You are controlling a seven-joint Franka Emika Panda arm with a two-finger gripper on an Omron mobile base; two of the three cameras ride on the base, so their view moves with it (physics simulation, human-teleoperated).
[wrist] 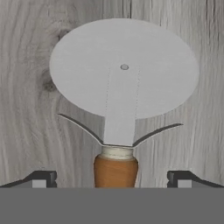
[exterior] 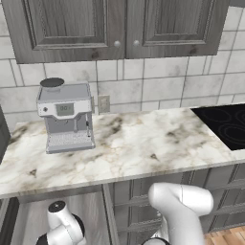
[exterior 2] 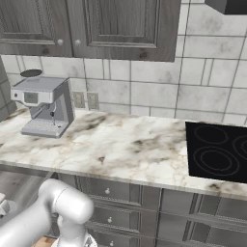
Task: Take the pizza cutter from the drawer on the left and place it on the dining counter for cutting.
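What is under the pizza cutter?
The pizza cutter lies flat on pale grey wood grain, seemingly the drawer's floor. The round blade and orange handle cover the wood directly beneath them, so that patch cannot be seen. The open gripper has a fingertip either side of the handle.

Pizza cutter (wrist: 124, 100) lying flat on pale grey wood-grain drawer (wrist: 26, 109) floor; round light-grey blade with small centre rivet, flat grey neck, curved finger guard, pale collar, orange-brown wooden handle; in hand view, blade at far end, handle at near end.
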